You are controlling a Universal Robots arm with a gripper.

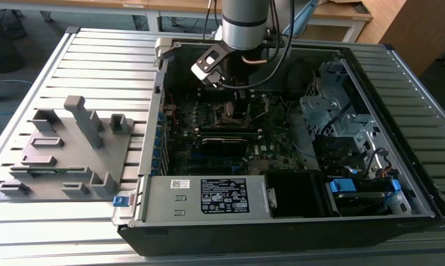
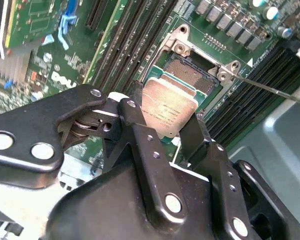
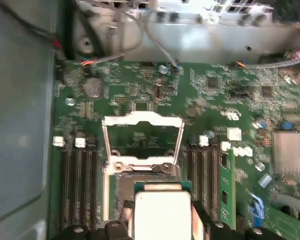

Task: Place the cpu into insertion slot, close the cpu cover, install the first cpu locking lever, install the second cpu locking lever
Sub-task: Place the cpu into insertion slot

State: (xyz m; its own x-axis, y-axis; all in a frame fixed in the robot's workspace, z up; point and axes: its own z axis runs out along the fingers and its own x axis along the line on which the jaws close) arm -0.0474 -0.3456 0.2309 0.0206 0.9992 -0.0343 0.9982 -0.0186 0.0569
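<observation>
Second wrist view: the claw (image 2: 162,119) is clenched on the cpu (image 2: 169,102), with a black finger (image 2: 134,119) on each of two opposite edges and the chip's silver-grey face towards the camera. The chip hangs tilted between the fingertips, right over the near part of the insertion slot (image 2: 192,72); whether it touches the socket cannot be told. Just beyond the claw, the slot's far half lies bare inside its silvery rim. A thin locking lever (image 2: 270,87) juts away from one corner of that rim.

In the first wrist view the cpu cover (image 3: 140,120) stands swung open past the slot, with the green motherboard (image 3: 215,100) visible through its cut-out. Long black memory slots (image 3: 75,185) run along both sides of the claw.

Farther out, in the exterior view, the arm (image 1: 244,22) reaches down into the open computer case (image 1: 281,238), which lies on a slatted table (image 1: 96,61).
</observation>
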